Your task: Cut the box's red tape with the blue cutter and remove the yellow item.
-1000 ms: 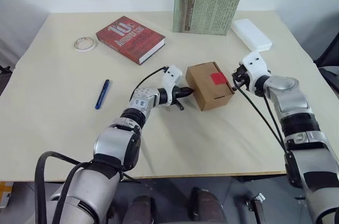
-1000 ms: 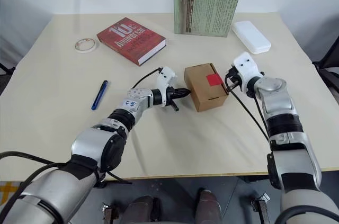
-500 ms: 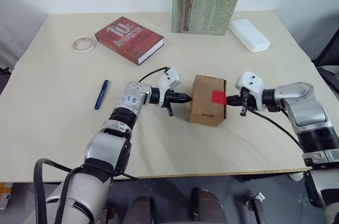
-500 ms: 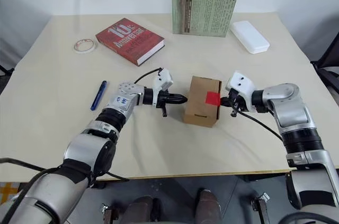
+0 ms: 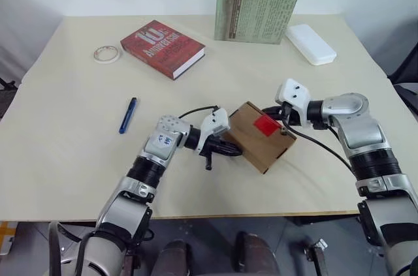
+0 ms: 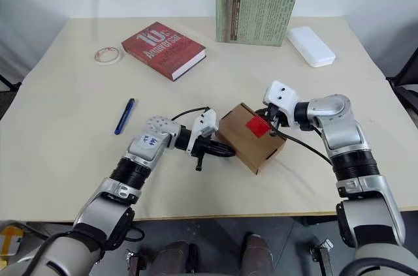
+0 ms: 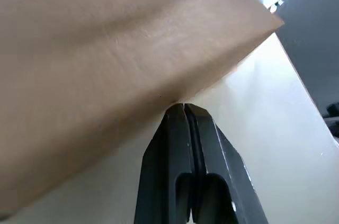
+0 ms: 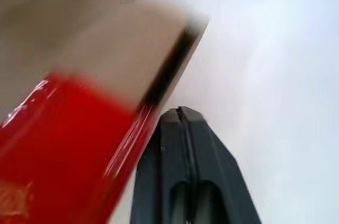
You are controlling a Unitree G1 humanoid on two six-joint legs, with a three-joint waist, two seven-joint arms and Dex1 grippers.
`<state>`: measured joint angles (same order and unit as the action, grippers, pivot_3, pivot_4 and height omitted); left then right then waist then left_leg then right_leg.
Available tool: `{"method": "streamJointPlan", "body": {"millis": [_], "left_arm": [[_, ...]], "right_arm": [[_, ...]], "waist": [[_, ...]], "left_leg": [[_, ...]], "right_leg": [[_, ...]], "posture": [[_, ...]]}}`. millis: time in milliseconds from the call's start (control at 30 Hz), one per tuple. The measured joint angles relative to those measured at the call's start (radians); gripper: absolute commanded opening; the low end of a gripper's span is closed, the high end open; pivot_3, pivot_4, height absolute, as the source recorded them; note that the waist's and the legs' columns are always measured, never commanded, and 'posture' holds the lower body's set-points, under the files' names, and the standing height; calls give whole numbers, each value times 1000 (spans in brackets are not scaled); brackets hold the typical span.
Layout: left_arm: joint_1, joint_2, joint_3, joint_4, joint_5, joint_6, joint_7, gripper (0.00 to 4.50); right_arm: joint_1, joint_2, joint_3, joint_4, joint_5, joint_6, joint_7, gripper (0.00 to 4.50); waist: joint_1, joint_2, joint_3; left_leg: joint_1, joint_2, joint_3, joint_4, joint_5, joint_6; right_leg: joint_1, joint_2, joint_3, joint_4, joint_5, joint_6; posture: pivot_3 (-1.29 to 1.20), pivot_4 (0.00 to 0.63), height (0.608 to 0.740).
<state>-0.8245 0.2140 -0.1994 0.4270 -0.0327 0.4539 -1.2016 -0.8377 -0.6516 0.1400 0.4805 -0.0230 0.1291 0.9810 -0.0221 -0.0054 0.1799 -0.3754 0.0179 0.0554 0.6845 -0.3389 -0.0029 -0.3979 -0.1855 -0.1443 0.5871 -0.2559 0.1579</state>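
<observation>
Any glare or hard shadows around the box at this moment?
Right wrist view: white glints streak the glossy red tape. Left wrist view: the box is unevenly lit, without glare. Left eye view: only soft, faint shadows on the table, no glare.

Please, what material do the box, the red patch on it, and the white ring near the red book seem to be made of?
The box looks like plain brown cardboard, matte, with a faintly fibrous face in the left wrist view. The red tape seems plastic film: it is glossy, with bright streaks of reflection in the right wrist view. The white ring is probably a roll of paper or plastic tape; it is too small to tell which.
</observation>
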Motion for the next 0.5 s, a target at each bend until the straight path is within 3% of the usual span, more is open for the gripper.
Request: {"method": "streamJointPlan", "body": {"millis": [233,400,500], "left_arm": [[-103,48,94,25,-65,38,82,31],[-164,91,121,142,-82,5,99,31],[-268,85,125,399,-57,-144,152,31]], "right_arm": [[20,-70,-123,-22,-39,-15,-245,0],[201,-166,-216,-312,-5,151,-236,0],[482,-275,-322,-652,53,345,-151,0]], "waist": [[8,0,0],[21,0,0],[47,0,0]], "left_leg": [[0,0,0,-2,0,0],[0,0,0,-2,0,0],[-1,0,-1,-1,0,0]], "right_leg": [[0,0,0,-1,0,0],[0,0,-1,-1,0,0],[0,1,-1,-2,0,0]], "posture": [[0,150,740],[0,150,740],[0,150,740]]}}
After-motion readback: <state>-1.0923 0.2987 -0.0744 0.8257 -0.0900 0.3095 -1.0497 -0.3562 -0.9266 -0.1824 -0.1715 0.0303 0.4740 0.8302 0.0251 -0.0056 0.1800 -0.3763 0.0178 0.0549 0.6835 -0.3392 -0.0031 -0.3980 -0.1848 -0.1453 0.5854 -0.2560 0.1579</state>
